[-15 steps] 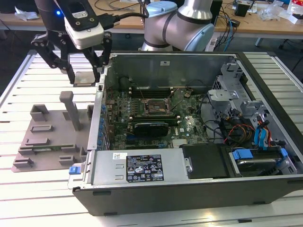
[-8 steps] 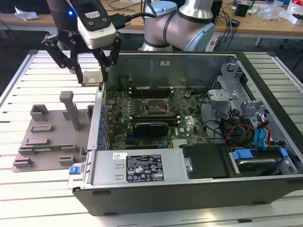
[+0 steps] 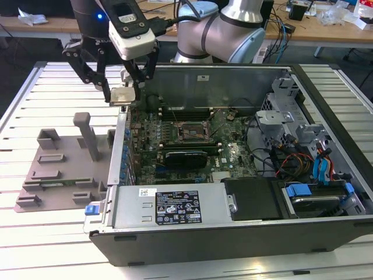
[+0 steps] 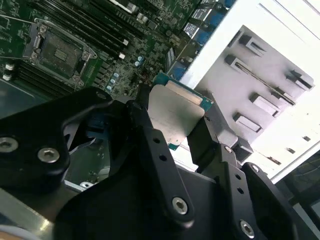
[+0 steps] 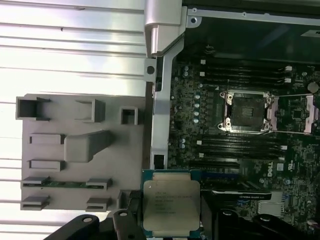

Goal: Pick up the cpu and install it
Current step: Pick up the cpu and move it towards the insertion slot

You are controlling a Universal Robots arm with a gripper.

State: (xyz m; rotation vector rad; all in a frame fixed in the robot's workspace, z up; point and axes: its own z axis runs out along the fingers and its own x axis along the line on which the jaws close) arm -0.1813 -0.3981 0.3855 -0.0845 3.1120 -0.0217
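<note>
I had the arm [image 3: 221, 32] bent over from the far side, wrist pointing down. The gripper [image 3: 123, 99] hung in the air, its black fingers [image 4: 202, 145] clamped on opposite edges of the cpu [image 5: 171, 202].

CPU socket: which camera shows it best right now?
The first wrist view: the CPU socket sits nearly face-on and unobstructed. The second wrist view shows it slanted, beyond the gripper shut on the cpu. The exterior view shows it small, deep in the computer case.
</note>
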